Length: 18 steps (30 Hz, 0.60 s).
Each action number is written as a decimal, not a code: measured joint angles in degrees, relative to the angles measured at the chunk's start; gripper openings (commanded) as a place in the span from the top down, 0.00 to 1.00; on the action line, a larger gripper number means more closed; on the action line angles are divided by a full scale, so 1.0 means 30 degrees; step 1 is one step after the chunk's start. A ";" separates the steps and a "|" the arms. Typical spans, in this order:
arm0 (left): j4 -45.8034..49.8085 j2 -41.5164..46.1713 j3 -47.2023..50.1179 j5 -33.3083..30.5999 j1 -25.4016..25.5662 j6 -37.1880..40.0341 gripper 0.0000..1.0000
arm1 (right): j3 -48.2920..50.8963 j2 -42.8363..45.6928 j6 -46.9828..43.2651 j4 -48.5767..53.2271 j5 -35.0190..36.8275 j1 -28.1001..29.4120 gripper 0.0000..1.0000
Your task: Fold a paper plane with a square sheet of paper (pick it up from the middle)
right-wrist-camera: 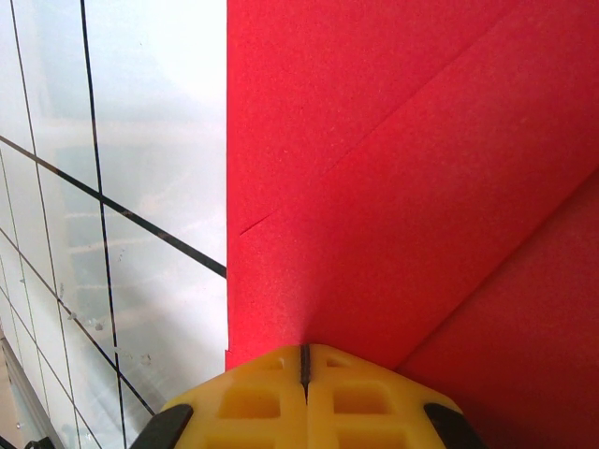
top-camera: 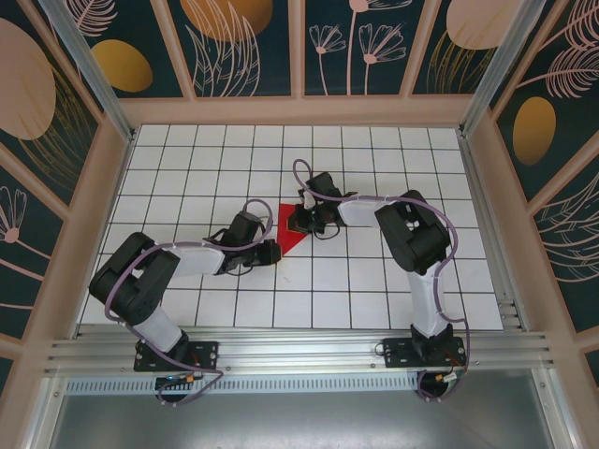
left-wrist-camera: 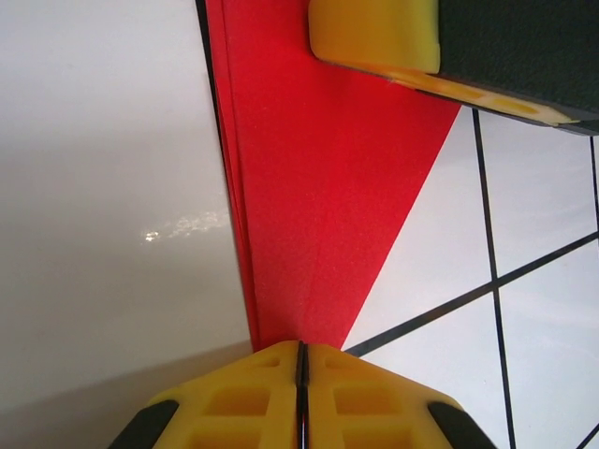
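- At the middle of the gridded table (top-camera: 187, 178), your creased red sheet of paper (top-camera: 292, 227) lies flat between both grippers.
- Your left gripper (left-wrist-camera: 301, 354) is slightly open at its narrow tip, your right gripper (right-wrist-camera: 304, 355) closed at the wider end.
- Fingertips cover the paper there; any pinch is unclear.
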<state>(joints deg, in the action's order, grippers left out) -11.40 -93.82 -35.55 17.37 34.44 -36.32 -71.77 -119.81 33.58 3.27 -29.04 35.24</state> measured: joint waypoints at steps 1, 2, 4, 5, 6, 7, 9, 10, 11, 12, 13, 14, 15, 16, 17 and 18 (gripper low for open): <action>0.0029 0.0029 0.0015 -0.0051 0.0029 0.0000 0.90 | 0.0007 0.0000 0.0000 0.0000 0.0000 0.0000 1.00; 0.0066 0.0066 0.0029 -0.0109 0.0051 0.0000 0.90 | 0.0007 0.0000 0.0000 0.0000 0.0000 0.0000 1.00; 0.0284 0.0211 0.0051 -0.0211 0.0102 -0.0015 0.90 | 0.0007 0.0000 0.0000 -0.0007 0.0000 0.0000 1.00; 0.0386 0.0291 0.0073 -0.0277 0.0138 -0.0029 0.90 | 0.0007 0.0000 0.0000 -0.0007 0.0000 0.0000 1.00; 0.0561 0.0393 0.0109 -0.0342 0.0175 -0.0036 0.90 | 0.0007 0.0000 0.0000 -0.0007 0.0000 0.0000 1.00; 0.0714 0.0474 0.0124 -0.0364 0.0189 -0.0036 0.90 | 0.0007 0.0000 0.0000 -0.0007 0.0000 -0.0007 1.00; 0.1086 0.0641 0.0124 -0.0430 0.0248 0.0022 0.90 | 0.0007 0.0000 0.0000 -0.0007 0.0000 0.0000 1.00; 0.1282 0.0714 0.0124 -0.0481 0.0270 0.0044 0.90 | 0.0007 0.0000 0.0000 -0.0007 0.0000 0.0000 1.00; 0.1435 0.0787 0.0124 -0.0517 0.0284 0.0087 0.89 | 0.0007 0.0000 0.0000 -0.0007 0.0000 0.0000 1.00; 0.1676 0.0882 0.0124 -0.0539 0.0313 0.0109 0.89 | 0.0007 0.0000 0.0000 -0.0007 0.0000 0.0000 1.00; 0.1894 0.0962 0.0124 -0.0561 0.0321 0.0168 0.89 | 0.0007 0.0000 0.0000 -0.0007 0.0000 0.0000 1.00; 0.2091 0.1042 0.0124 -0.0597 0.0342 0.0204 0.89 | 0.0007 0.0000 0.0000 -0.0007 0.0000 -0.0007 1.00; 0.2280 0.1129 0.0124 -0.0612 0.0357 0.0255 0.89 | 0.0007 0.0000 0.0000 -0.0007 0.0000 -0.0007 1.00; 0.2477 0.1224 0.0117 -0.0634 0.0379 0.0255 0.89 | 0.0007 0.0000 0.0000 -0.0007 0.0000 -0.0007 1.00; 0.2718 0.1326 0.0102 -0.0685 0.0401 0.0270 0.88 | 0.0007 0.0000 0.0000 -0.0007 0.0000 -0.0007 1.00; 0.2922 0.1428 0.0087 -0.0772 0.0423 0.0277 0.88 | 0.0007 0.0000 0.0000 -0.0007 0.0000 -0.0007 1.00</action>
<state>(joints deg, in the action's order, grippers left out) -2.63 -89.54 -35.29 15.05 35.70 -35.48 -71.75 -119.81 33.58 3.25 -29.04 35.22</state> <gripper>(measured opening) 0.114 0.048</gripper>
